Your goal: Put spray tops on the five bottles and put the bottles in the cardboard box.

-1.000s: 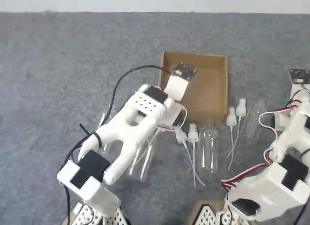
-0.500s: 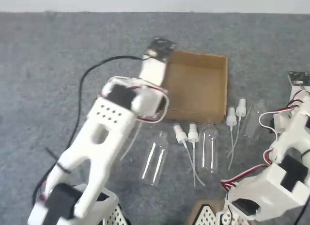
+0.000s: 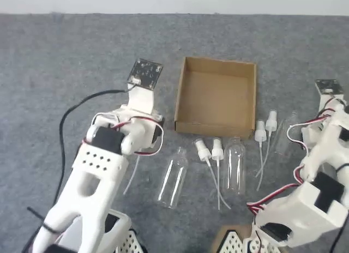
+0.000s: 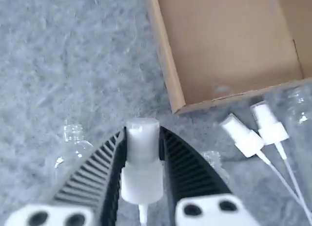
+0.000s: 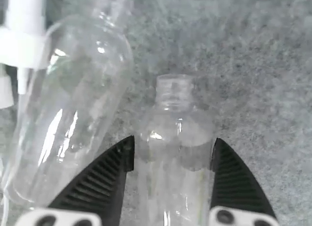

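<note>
The left gripper (image 4: pixel 141 131) has swung off the cardboard box (image 3: pixel 180 100) to its left side, jaws clamped on a white spray top (image 4: pixel 141 162). Just before the box's front wall, two loose tops (image 3: pixel 210 151) lie between clear lying bottles (image 3: pixel 173 176). Right of the box, the right gripper (image 5: pixel 170 143) holds a clear uncapped bottle (image 5: pixel 176 123), its lower body cut off, with a neighbouring bottle (image 5: pixel 73 99) just beside.

A grey, felt-like carpet (image 3: pixel 65 56) is covering the work surface, its fibres showing a mottled, speckled texture. A pale, plain strip of wall (image 3: pixel 163 1) is running along the far edge. Soft, even light is falling across it, casting only faint shadows.
</note>
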{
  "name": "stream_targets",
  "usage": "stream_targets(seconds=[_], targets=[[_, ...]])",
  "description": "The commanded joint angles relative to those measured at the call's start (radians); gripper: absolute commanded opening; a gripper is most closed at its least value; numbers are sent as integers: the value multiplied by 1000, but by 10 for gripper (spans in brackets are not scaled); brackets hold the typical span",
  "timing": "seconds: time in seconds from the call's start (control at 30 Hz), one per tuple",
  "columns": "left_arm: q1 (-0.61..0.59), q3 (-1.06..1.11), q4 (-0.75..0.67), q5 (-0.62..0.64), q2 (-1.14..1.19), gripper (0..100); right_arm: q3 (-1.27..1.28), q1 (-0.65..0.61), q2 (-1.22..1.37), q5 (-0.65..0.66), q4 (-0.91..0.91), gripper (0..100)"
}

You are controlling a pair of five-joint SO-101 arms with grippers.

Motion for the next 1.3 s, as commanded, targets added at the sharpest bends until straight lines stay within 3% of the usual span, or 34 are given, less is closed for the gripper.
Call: stream_targets(seconds=[0.0,0.37,0.57,0.77,0.87,1.07,1.27], targets=[[-6,19,-48,-6,-71,12,-107,-13,10,3,27,199],[-6,21,-48,-5,-69,12,-180,-5,166,72,91,191],[-2,53,-78,-5,-77,12,-209,5,160,74,96,0],[-8,36,-132,-5,-78,12,-425,-1,108,58,320,6],[-8,-27,-129,-5,-78,12,-506,-31,13,-17,381,5],[-54,-185,-126,-2,-78,12,-463,-219,-268,-166,386,5],[-187,-400,-17,3,-78,12,-292,-544,-522,-322,269,5]])
